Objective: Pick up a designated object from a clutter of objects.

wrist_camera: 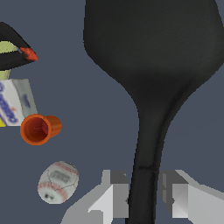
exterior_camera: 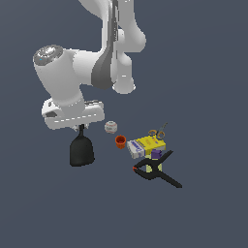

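Spatula [wrist_camera: 151,57] fills the wrist view, its thin handle running between the two fingers [wrist_camera: 117,192] of the tool [wrist_camera: 143,194], which pinch it on both sides. Seen from the exterior view, it hangs blade-down directly under the tool [exterior_camera: 81,127], to that view's left of the whitish ball [exterior_camera: 111,127], with the orange cup [exterior_camera: 120,141] just past the ball.
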You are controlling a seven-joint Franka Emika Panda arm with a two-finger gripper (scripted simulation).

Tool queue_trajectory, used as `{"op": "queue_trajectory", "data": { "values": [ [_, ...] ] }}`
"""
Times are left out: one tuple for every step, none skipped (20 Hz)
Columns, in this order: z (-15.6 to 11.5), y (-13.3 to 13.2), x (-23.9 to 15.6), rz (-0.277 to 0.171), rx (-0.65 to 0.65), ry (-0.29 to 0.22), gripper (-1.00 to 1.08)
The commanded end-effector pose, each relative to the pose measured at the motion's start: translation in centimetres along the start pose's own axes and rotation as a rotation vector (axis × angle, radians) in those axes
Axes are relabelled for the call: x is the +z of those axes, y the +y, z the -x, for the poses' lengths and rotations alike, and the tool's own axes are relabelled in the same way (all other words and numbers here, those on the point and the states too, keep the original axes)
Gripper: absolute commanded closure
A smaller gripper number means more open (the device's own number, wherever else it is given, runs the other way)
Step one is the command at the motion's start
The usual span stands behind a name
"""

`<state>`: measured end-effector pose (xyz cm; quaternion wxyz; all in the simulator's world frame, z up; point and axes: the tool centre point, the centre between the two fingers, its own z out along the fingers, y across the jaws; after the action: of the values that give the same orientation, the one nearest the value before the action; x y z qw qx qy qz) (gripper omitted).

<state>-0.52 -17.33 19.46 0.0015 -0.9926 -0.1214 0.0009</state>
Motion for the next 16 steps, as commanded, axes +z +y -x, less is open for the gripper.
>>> {"op": "queue_trajectory", "data": {
  "values": [
    [0.9, 0.4, -3.1, 0.001, 0.000, 0.002, 1.08],
    [1.3, 0.6, -4.2, 0.001, 0.000, 0.002, 1.08],
    [1.7, 0.8, -5.4, 0.001, 0.000, 0.002, 1.08],
    [2.0, 1.0, -6.5, 0.001, 0.000, 0.002, 1.08],
    [2.4, 1.1, -7.7, 0.001, 0.001, 0.002, 1.08],
    [2.7, 1.3, -8.8, 0.001, 0.001, 0.002, 1.08],
    [3.0, 1.5, -9.9, 0.001, 0.001, 0.002, 1.08],
    [3.3, 1.6, -11.0, 0.001, 0.001, 0.002, 1.08],
    [3.7, 1.8, -12.1, 0.002, 0.001, 0.002, 1.08],
    [4.0, 2.0, -13.1, 0.002, 0.001, 0.002, 1.08],
    [4.3, 2.1, -14.2, 0.002, 0.001, 0.002, 1.08],
    [4.5, 2.3, -15.1, 0.002, 0.001, 0.002, 1.08],
    [4.8, 2.4, -16.1, 0.002, 0.001, 0.002, 1.08],
    [5.0, 2.6, -17.0, 0.002, 0.001, 0.002, 1.08],
    [5.3, 2.7, -17.8, 0.002, 0.001, 0.002, 1.08],
    [5.5, 2.9, -18.6, 0.002, 0.001, 0.002, 1.08]
  ]
}}
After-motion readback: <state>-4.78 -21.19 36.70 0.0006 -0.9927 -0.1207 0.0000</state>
